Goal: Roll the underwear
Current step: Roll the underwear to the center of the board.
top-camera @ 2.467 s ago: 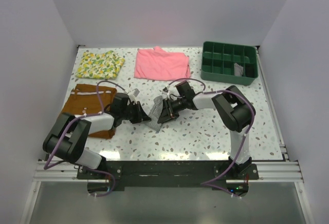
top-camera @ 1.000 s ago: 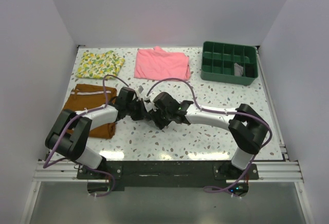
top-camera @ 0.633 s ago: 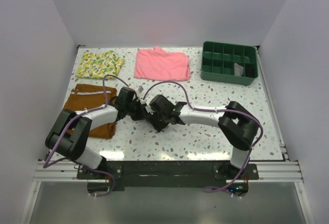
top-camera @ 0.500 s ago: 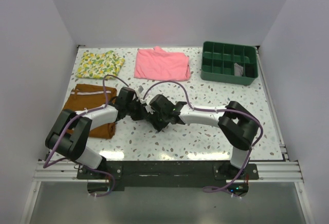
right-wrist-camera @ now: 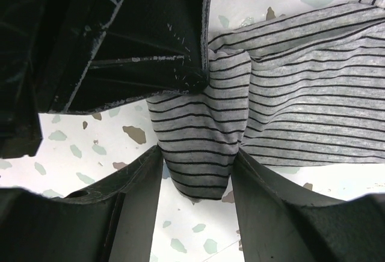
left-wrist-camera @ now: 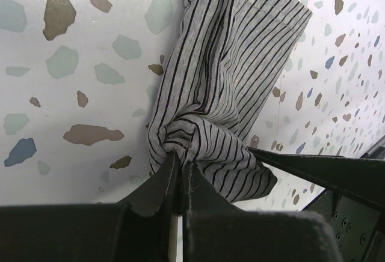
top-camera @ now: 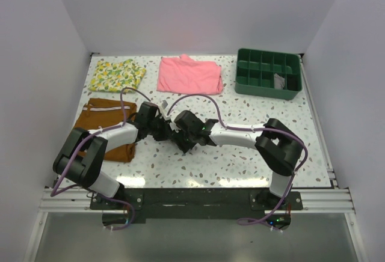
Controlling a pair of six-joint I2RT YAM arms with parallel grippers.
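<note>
The right arm has swung out long and low to the left, and the two grippers, apart a moment ago, have closed in on each other; over the last half-second nothing shifts.

Left gripper (left-wrist-camera: 182,169): jaws squeezed almost together, pinching a gathered knot of the underwear (left-wrist-camera: 228,88). From that pinch the cloth, grey with thin dark stripes, fans away ahead of the fingertips and lies flat on the table (left-wrist-camera: 72,94).

Right gripper (right-wrist-camera: 195,166): jaws standing about halfway apart, with a thick fold of the underwear between them. The fingers have yet to close on it, so this is not yet a hold. The rest of the cloth spreads off to the right of that fold in the wrist view.

From above, the grippers sit nose to nose with the bundle all but hidden between them. The shorts (top-camera: 99,115) lie just left of the left gripper. The pink garment (top-camera: 189,74) lies beyond both grippers, the floral cloth (top-camera: 117,74) beyond and left. The tray (top-camera: 264,89) sits well off, beyond and right of the right gripper.
</note>
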